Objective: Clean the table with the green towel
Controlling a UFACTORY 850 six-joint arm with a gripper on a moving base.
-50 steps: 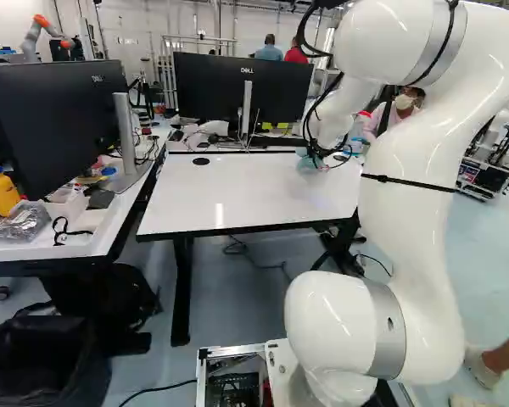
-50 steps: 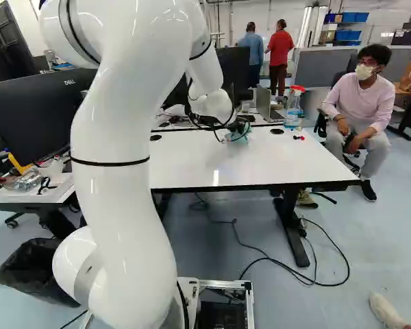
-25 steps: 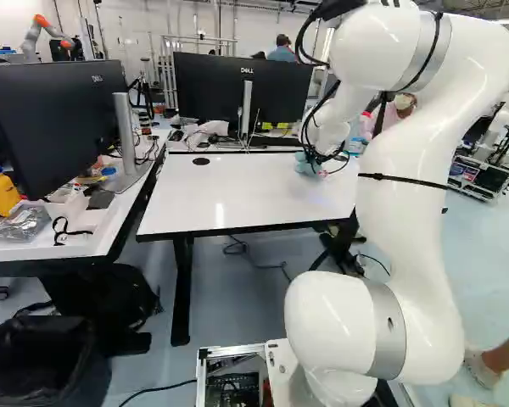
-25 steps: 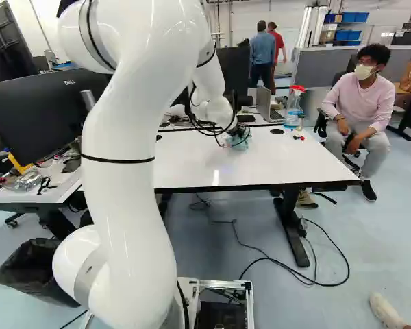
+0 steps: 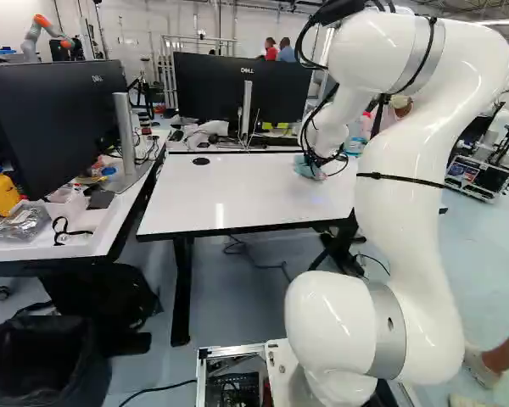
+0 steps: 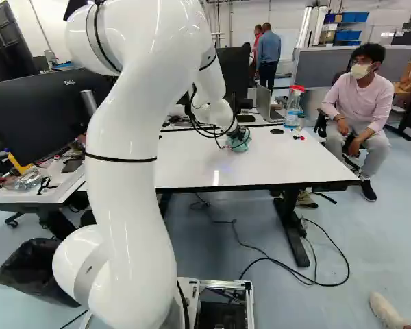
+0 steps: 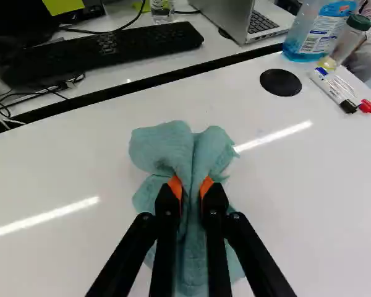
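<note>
Desk (image 6: 294, 161) is white and glossy, with bright reflections on it; faint marks would be hard to judge against them. Nearest the base, a cord (image 6: 308, 284) loops over the floor beside the desk leg; should the base drive that way, a wheel could catch it.

Arm (image 6: 127, 205) reaches out over the desk. Jaws are clamped on the towel (image 7: 157, 148), orange pads (image 7: 175, 185) pinching a fold from both sides. Towel is bunched beneath and ahead of the jaws, apparently against the desk. Contact pressure cannot be determined.

Principal risk: only the middle fold is gripped, so drag could pull the towel out of the pads or roll it into a narrow wad that misses strips. Pressing too low could bring the hard tips onto the surface; too high, and the cloth would merely skim.

Further on, the grommet (image 7: 281, 82) may snag a loose edge. Beside it lie the markers (image 7: 334, 90), likely to roll if brushed. Spray bottle (image 7: 315, 31) and jar (image 7: 352, 37) stand just past them and could be toppled by a wide sweep. Beyond the desk's far edge, an overlong stroke might strike the keyboard (image 7: 111, 52) or laptop (image 7: 241, 18).
</note>
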